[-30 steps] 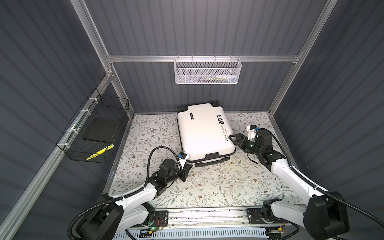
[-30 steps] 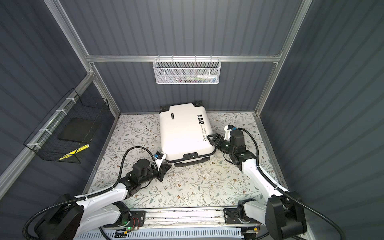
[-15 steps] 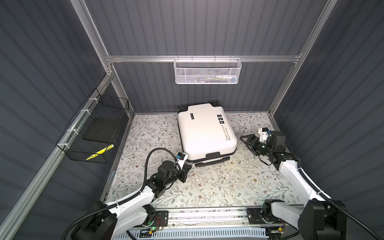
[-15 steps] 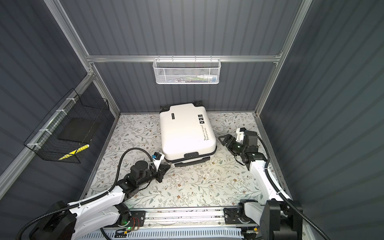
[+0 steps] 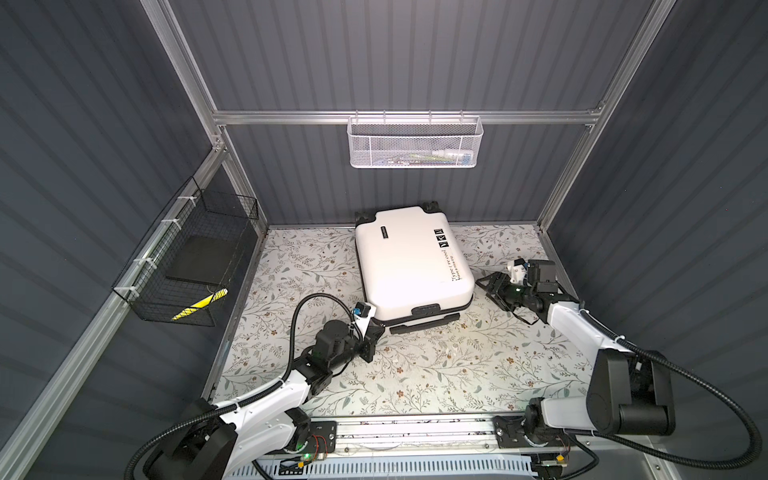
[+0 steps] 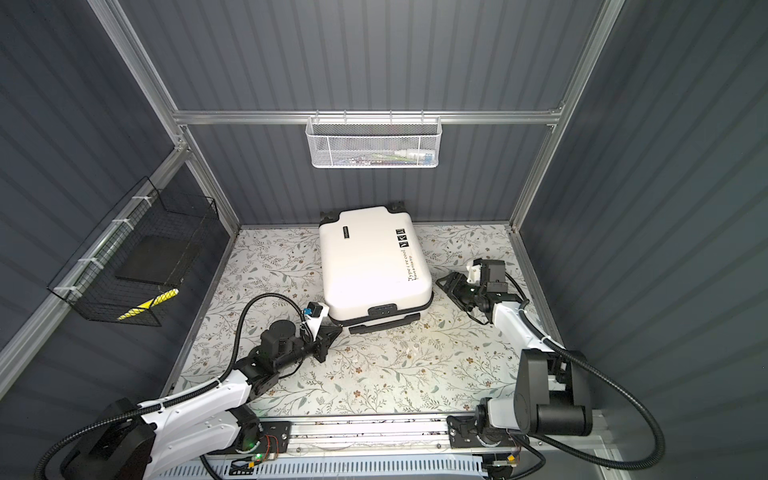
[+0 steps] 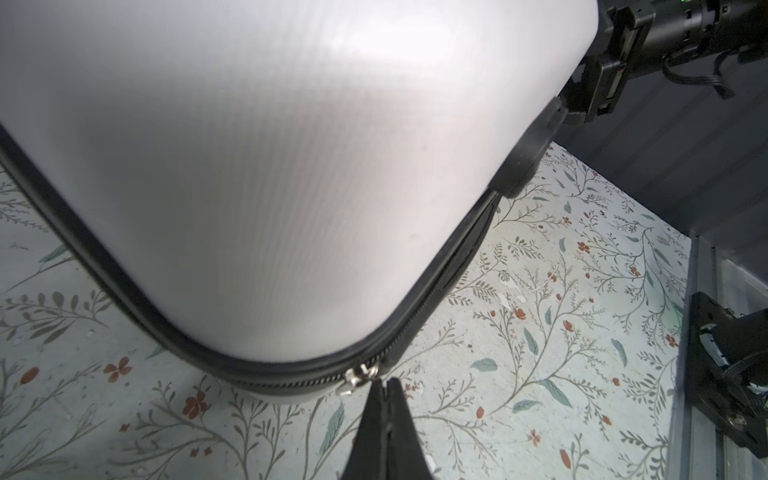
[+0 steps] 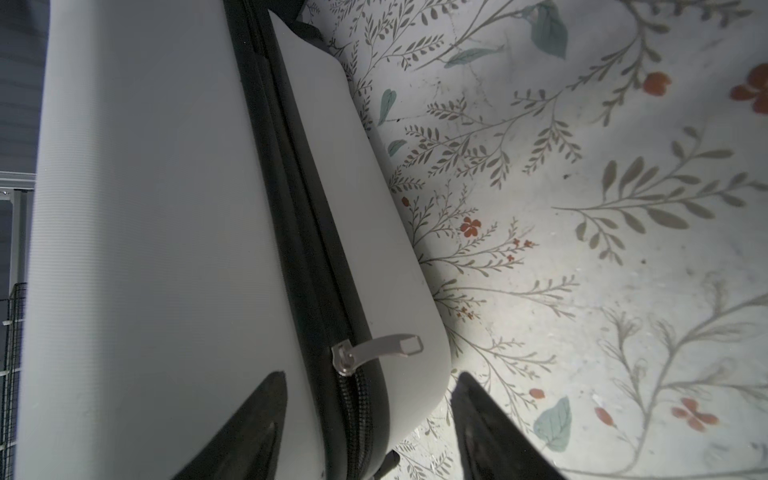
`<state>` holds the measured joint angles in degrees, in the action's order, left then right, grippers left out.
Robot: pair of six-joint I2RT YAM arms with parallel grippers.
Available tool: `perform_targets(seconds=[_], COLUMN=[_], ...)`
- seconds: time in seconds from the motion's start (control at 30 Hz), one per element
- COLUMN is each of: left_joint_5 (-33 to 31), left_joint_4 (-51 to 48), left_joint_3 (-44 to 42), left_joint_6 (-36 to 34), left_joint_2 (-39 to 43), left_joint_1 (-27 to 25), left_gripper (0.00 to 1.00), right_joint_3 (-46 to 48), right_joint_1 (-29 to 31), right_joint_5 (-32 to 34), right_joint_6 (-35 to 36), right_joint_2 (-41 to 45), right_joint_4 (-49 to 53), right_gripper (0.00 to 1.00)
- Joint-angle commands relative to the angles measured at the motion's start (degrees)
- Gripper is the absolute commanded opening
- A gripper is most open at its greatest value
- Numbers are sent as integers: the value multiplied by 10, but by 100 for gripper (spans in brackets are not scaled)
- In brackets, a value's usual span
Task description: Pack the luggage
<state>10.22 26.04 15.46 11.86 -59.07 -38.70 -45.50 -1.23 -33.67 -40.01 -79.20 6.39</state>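
Case [image 5: 411,266] lay flat on the table [image 5: 457,365], lid down, from the centre toward 12 o'clock, wheels [image 5: 432,204] at the 12 o'clock end and handle [image 5: 424,325] at the 6 o'clock end. Left pincer [image 7: 384,384] was closed, its tips hard against the zip slider [image 7: 357,376] at the case's 7 o'clock corner; whether the pull tab was pinched between them could not be told. Right pincer [image 8: 370,374] stood open at the 4 o'clock corner, one jaw over the top shell and the other out over the table, with a second pull [image 8: 382,347] lying loose on the lower shell between them, untouched. Judgement on handling: the shell looked stiff, smooth and rounded, far too broad for either pincer to span, and likely slippery under hard tips, so the shell itself offered no hold. The pulls were the sensible purchase: thin metal tabs, small, apt to flip or slip out unless taken squarely near the slider. The case seemed small and probably light, so tugging a zip could drag it across the table; bracing one corner while the other arm pulled looked advisable. The handle would serve for shifting the whole case.
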Motion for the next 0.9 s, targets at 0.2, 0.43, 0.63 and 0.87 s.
perform_targets(seconds=[0.2,0.43,0.63,0.87], left_joint_5=[-1,-59,-96,-127], left_joint_4=[-9,-36,-32,22], left_joint_3=[8,-48,-87,-97], left_joint_6=[7,24,25,19], left_joint_2=[22,113,151,107], left_joint_1=[-4,-4,-4,-4], left_gripper=[0,39,50,49], right_joint_3=[34,57,70,76], right_joint_1=[47,63,78,85], right_joint_5=[-11,-8,-1,0], right_joint_6=[-23,-27,-33,-35], right_joint_2=[10,34,54,54], right_joint_4=[-50,-55,-59,-64], right_gripper=[66,66,66,66])
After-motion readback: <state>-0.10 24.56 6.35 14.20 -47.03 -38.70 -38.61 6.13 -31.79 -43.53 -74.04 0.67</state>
